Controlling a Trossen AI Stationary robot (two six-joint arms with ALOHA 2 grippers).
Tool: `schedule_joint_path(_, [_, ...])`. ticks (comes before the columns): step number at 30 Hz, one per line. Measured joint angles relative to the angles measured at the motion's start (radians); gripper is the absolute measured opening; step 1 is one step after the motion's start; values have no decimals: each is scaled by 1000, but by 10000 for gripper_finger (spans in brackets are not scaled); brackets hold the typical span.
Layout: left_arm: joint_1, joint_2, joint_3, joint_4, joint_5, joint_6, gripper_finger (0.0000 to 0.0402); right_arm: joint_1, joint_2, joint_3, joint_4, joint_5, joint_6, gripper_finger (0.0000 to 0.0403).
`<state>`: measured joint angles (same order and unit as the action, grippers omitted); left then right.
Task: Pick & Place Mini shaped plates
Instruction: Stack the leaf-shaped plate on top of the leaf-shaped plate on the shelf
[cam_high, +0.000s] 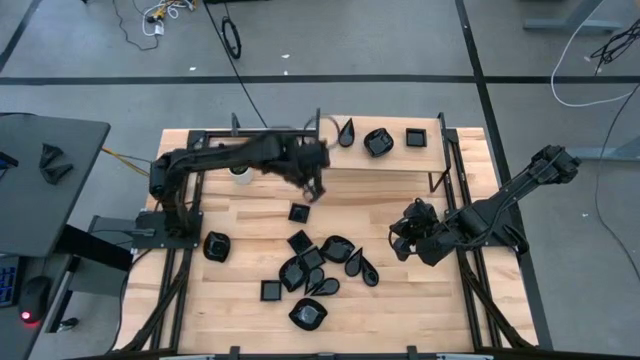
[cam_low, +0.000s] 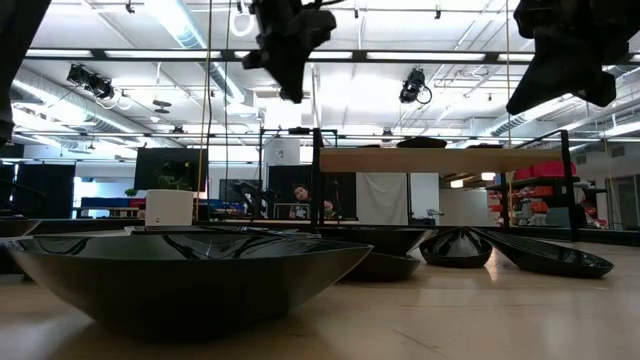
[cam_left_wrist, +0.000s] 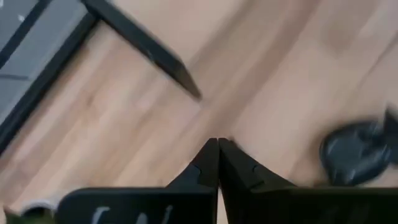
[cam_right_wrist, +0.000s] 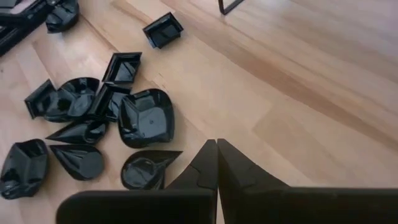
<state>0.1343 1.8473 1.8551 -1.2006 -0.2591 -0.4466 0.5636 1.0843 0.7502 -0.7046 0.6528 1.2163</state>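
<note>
Several glossy black mini shaped plates (cam_high: 325, 265) lie clustered on the table's middle, also seen in the right wrist view (cam_right_wrist: 146, 118). One square plate (cam_high: 298, 212) sits apart on its base, just below my left gripper (cam_high: 313, 190). That gripper is shut, empty and held above the wood (cam_left_wrist: 217, 142), with one blurred plate (cam_left_wrist: 357, 152) off to its side. A teardrop (cam_high: 346, 132), a rounded (cam_high: 378, 142) and a square plate (cam_high: 415, 137) stand in a row at the far edge. My right gripper (cam_high: 405, 238) hovers right of the cluster, shut and empty (cam_right_wrist: 216, 143).
A small white pot (cam_high: 240, 175) stands near the left arm at the far left. One rounded plate (cam_high: 216, 246) lies alone at the left, and a large plate (cam_low: 180, 275) fills the low view's foreground. Black frame rails (cam_high: 447, 160) border the table. Bare wood lies right of the cluster.
</note>
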Motion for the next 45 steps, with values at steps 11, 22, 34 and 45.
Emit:
schedule_joint_path(11, [-195,-90,-443,315,156,-215,7,-129,66,0,85,-345,-108,34])
schedule_joint_path(22, [-355,-322,-924,739,140,-500,7,-400,322,13,470,-743,-353,122])
schedule_joint_path(34, [-395,-732,-1225,958,-1,-395,7,-501,623,353,238,-818,-571,175])
schedule_joint_path(45, [-283,-873,-1224,1041,81,-63,7,-531,726,361,163,-761,-623,165])
